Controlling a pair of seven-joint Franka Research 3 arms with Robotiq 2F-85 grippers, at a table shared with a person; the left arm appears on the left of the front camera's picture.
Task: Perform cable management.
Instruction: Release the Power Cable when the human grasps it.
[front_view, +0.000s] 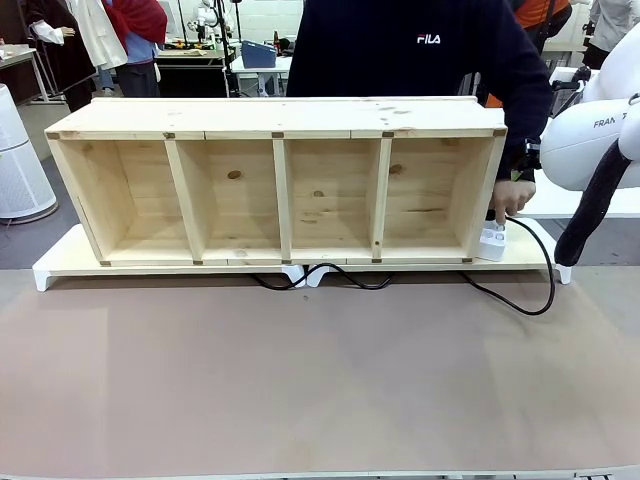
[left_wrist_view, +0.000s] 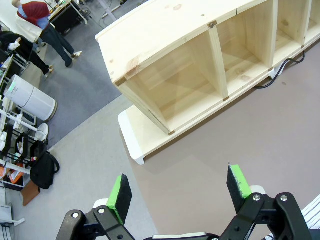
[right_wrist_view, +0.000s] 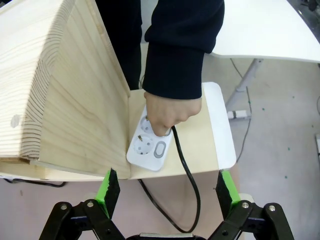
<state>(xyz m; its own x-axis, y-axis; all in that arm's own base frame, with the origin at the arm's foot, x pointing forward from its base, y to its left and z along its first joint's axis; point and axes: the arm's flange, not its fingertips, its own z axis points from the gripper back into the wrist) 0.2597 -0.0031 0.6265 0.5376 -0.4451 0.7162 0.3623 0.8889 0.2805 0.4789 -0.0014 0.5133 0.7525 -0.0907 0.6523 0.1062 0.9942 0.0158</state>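
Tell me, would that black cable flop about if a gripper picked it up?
Probably. The cable already lies in loose curves on the table, so it looks limp. Its glossy skin may slip between pads. One end runs to the power strip under the person's hand, so that end would likely stay put.

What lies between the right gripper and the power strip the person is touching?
In the right wrist view, the cable loops down from the hand at the power strip, over the board's edge toward the open right gripper; otherwise pale wooden board and bare tabletop.

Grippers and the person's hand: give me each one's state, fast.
Left gripper: open, holding nothing.
Right gripper: open, holding nothing.
Person's hand: pressing a switch on the white power strip.
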